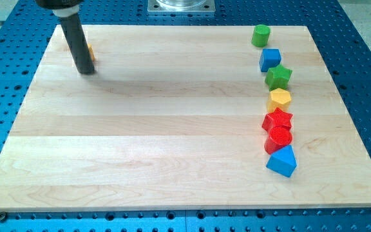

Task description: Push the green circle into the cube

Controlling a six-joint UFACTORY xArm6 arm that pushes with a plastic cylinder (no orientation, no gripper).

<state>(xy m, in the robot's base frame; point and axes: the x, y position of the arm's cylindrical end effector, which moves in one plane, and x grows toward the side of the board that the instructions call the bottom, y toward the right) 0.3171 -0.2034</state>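
Observation:
The green circle (260,35), a short green cylinder, stands near the board's top right. Just below it sits the blue cube (270,60), a small gap between them. My tip (85,70) rests on the board at the upper left, far to the left of both blocks. An orange block (91,53) peeks out from behind the rod, mostly hidden, its shape unclear.
Below the blue cube a column of blocks runs down the right side: a green star (278,77), a yellow hexagon (279,99), a red star (277,120), a red circle (279,137) and a blue triangle (282,160). The wooden board (147,129) lies on a blue perforated table.

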